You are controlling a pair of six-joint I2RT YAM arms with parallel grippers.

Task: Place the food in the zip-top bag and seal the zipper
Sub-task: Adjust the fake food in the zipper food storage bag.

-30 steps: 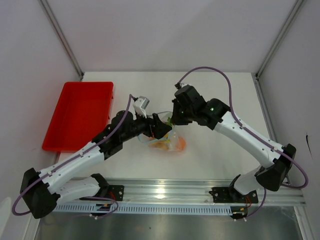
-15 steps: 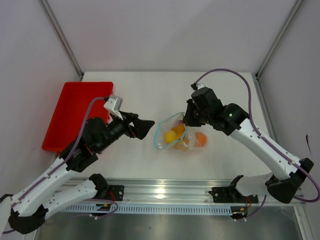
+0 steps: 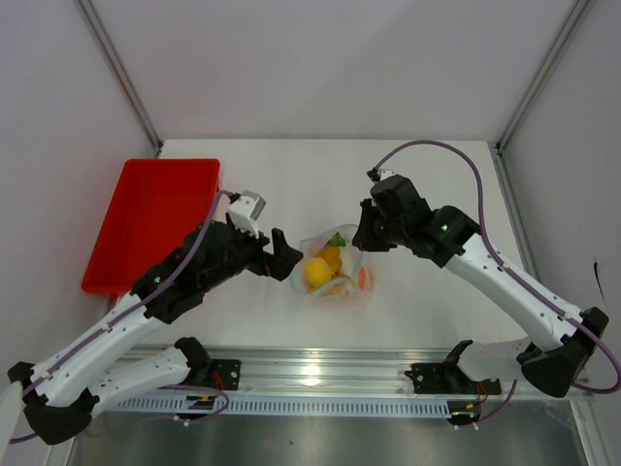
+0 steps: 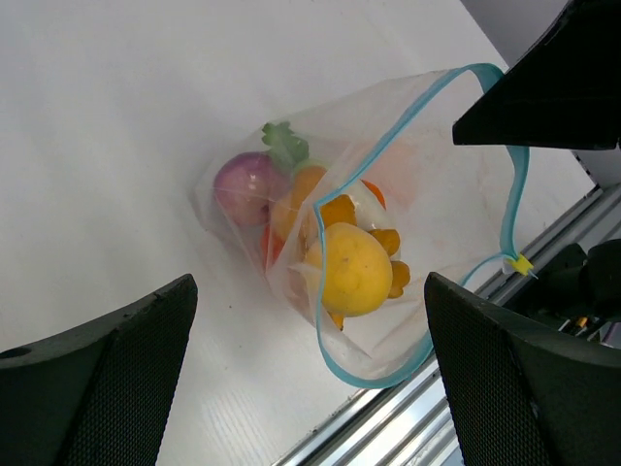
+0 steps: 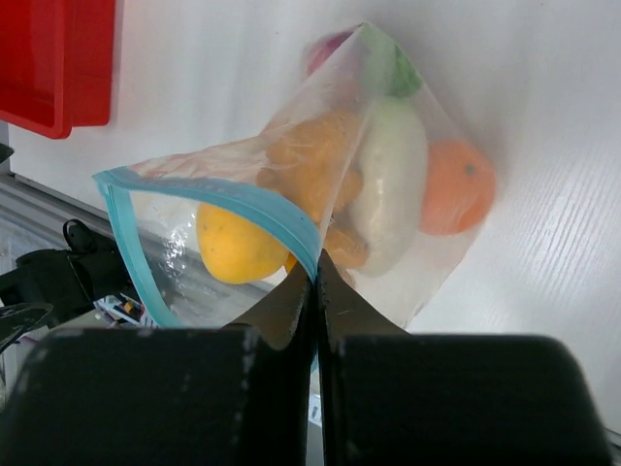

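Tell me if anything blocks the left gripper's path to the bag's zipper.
Nothing visible does. The open left gripper faces the zipper across bare table. The right gripper, shut on the zipper's far side, holds the zip-top bag with its mouth gaping.

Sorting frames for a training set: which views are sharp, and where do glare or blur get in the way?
Top external: evenly lit and sharp, with one glare spot on the metal rail. Left wrist: the zip-top bag and yellow food are clear; the open left tool frames them as dark, soft shapes. Right wrist: the shut right tool, pinching the zipper, is a black blur.
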